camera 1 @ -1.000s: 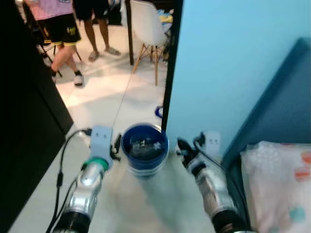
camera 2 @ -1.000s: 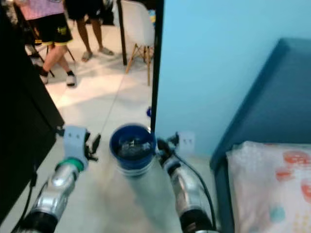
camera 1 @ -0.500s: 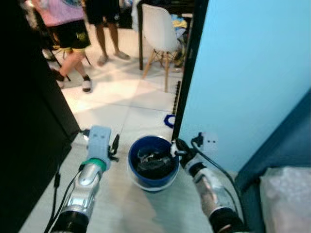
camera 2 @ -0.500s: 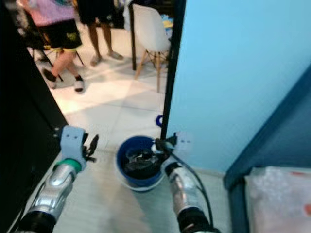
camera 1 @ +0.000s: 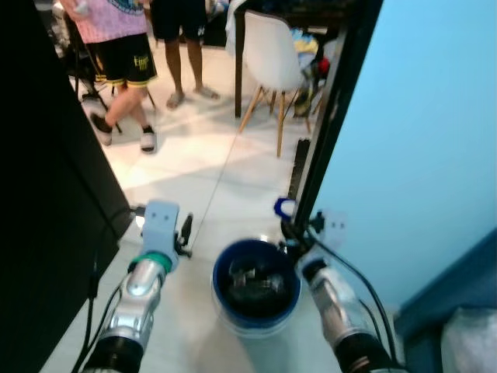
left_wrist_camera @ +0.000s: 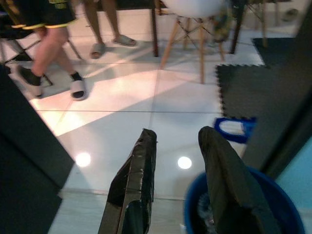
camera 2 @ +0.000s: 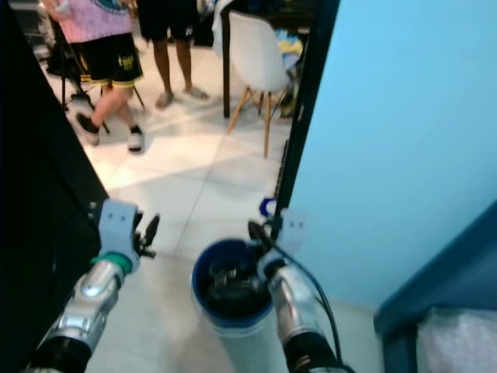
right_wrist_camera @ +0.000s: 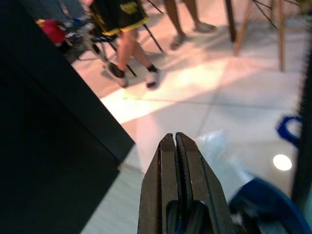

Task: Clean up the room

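Observation:
A blue bucket (camera 1: 256,289) with dark, shiny odds and ends inside stands between my two arms on the pale floor. My right gripper (camera 1: 289,233) is at the bucket's far right rim. In the right wrist view its fingers (right_wrist_camera: 174,146) are pressed together, with the bucket's edge (right_wrist_camera: 265,204) just beside them. My left gripper (camera 1: 185,231) is held out to the left of the bucket, apart from it. In the left wrist view that gripper (left_wrist_camera: 175,134) is open with nothing between its fingers, and the bucket (left_wrist_camera: 273,204) sits past one finger.
A black cabinet (camera 1: 46,194) lines the left side. A light blue wall (camera 1: 419,140) and black door frame (camera 1: 334,116) stand on the right, with a dark blue bed frame (camera 1: 462,287) low right. Ahead are a blue ring (camera 1: 283,207) on the floor, a white chair (camera 1: 276,54) and two people's legs (camera 1: 124,62).
The view has swung left and forward, so the bed has slid out at the right. The bucket sits lower in the picture, still between my arms. The two people have not shifted their feet.

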### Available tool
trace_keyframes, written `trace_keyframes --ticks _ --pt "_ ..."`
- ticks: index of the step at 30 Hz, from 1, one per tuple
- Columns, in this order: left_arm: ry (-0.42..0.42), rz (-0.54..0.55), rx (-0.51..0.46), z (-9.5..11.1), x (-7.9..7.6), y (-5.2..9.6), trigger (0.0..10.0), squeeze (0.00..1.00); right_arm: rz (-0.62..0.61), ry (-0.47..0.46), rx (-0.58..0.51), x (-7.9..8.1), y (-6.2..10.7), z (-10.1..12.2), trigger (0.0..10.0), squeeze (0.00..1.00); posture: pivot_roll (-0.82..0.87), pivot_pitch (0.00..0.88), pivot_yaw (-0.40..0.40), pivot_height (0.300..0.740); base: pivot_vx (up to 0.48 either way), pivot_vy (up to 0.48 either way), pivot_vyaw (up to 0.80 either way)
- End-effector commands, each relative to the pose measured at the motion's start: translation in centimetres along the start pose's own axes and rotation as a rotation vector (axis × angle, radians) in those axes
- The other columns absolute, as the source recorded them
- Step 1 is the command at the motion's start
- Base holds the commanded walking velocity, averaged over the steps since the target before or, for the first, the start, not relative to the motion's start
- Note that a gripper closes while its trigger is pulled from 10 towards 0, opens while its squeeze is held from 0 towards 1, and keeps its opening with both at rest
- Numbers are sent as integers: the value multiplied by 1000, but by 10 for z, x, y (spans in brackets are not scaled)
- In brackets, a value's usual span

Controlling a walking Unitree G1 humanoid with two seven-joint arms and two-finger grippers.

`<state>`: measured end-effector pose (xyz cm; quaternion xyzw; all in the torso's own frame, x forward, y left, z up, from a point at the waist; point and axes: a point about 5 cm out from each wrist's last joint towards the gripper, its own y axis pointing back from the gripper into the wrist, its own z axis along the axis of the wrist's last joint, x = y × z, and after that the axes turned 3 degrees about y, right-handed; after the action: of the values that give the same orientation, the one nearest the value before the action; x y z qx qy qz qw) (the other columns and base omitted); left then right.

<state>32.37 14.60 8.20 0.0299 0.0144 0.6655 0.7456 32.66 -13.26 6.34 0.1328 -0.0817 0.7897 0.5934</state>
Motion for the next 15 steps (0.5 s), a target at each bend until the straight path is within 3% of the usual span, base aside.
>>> trace_keyframes --ticks 1,7,15 --pt "-4 22 29 -8 8 5 10000 0 19 -13 25 9 0 -8 10000 0 53 0 87 740 379 0 0" --pt "-6 25 28 -8 8 5 10000 0 24 -11 27 10 0 -8 10000 0 53 0 85 740 361 0 0" --pt "-16 48 35 -8 10 4 10000 0 27 -22 24 11 -3 -8 10000 0 58 0 81 740 0 0 0"
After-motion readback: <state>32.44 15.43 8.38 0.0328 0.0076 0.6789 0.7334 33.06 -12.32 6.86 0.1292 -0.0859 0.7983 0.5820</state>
